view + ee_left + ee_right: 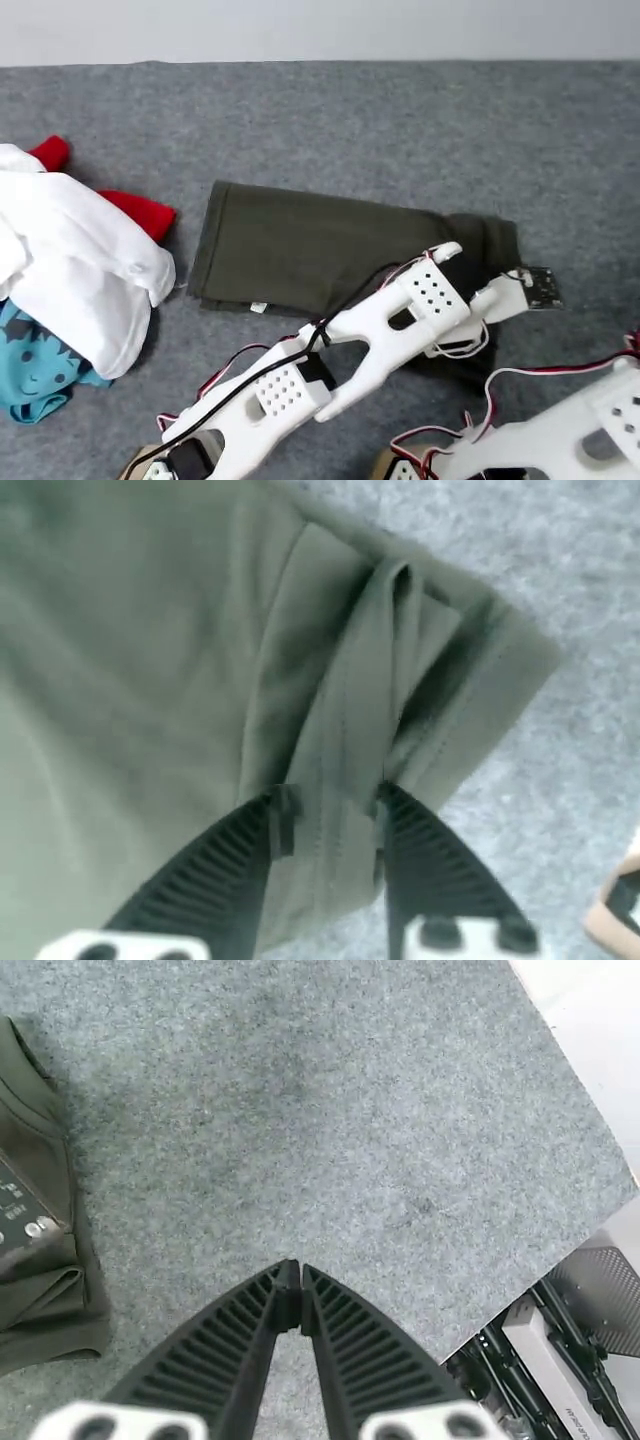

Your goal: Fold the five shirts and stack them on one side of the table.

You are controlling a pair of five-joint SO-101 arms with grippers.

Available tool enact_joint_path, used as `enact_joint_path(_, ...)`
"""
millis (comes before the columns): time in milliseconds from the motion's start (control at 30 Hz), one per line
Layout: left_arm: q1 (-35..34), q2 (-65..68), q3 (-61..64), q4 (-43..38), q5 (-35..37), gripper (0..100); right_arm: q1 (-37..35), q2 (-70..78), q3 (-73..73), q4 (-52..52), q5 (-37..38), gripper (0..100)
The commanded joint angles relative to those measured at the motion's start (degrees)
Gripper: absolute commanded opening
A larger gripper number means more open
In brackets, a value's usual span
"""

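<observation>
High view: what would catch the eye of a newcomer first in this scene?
The olive shirt, half folded, lies in the middle of the grey table, and the left gripper is closing its fingers on a fold at its edge. At the picture's left edge sits a loose heap: a white shirt over a red shirt and a teal shirt.

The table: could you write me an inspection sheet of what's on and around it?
Surface: grey felt mat, flat.
Job's things: olive shirt partly folded mid-table; white shirt, red shirt and teal shirt piled unfolded at one side.
Clutter: nothing seen.
Grippers: left gripper closing on a fold of the olive shirt; right gripper shut over bare mat.
Cables: wires run along both arms.
Surroundings: pale wall behind; equipment beyond the mat's edge.
</observation>
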Motion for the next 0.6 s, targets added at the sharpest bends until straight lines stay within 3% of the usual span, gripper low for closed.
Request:
enact_joint_path(0, -0.97, 1.14, -0.57, -0.53, -1.32, 9, 0.48, -1.1, -0.26, -1.1, 0.53, 1.2)
enact_joint_path(567, -1.05, -0.09, -7.25, 2.02, -2.29, 3, 0.75, -1.1, -0.44, -0.92, 0.53, 1.2)
